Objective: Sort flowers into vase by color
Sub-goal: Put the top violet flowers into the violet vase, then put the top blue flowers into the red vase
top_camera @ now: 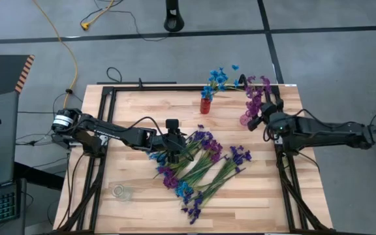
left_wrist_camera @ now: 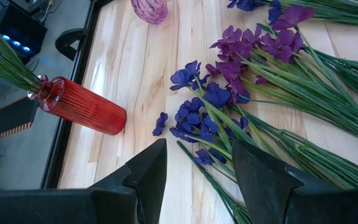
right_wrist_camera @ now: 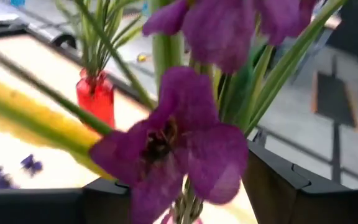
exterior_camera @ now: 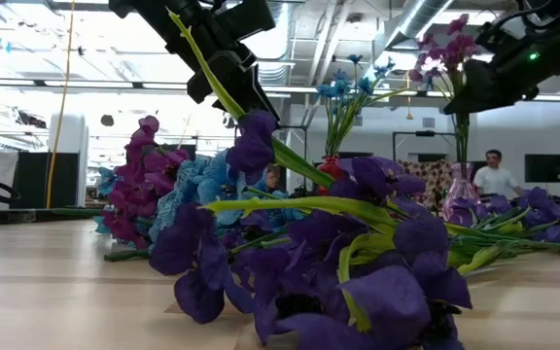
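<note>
Most of the flowers [top_camera: 201, 166] lie loose in a heap on the desk [top_camera: 142, 104], so the sorting looks to be in its early part. Taking the red vase [top_camera: 205, 105] as landmark: nearest the camera side of the desk, well short of that vase, a clear empty glass vase [top_camera: 122, 192] sits with nothing in it. Closer to the red vase comes the heap of blue, magenta and indigo stems, and the left pincer [top_camera: 172, 152] hovers over its edge, jaws wide and empty. The red vase itself holds blue flowers [top_camera: 219, 77]. Just beside it, toward the right arm, a pink vase [top_camera: 246, 120] holds magenta flowers [top_camera: 256, 91], and the right pincer [top_camera: 261, 117] stands at those stems with jaws spread, seemingly letting go. By my reckoning indigo has not been started.
</note>
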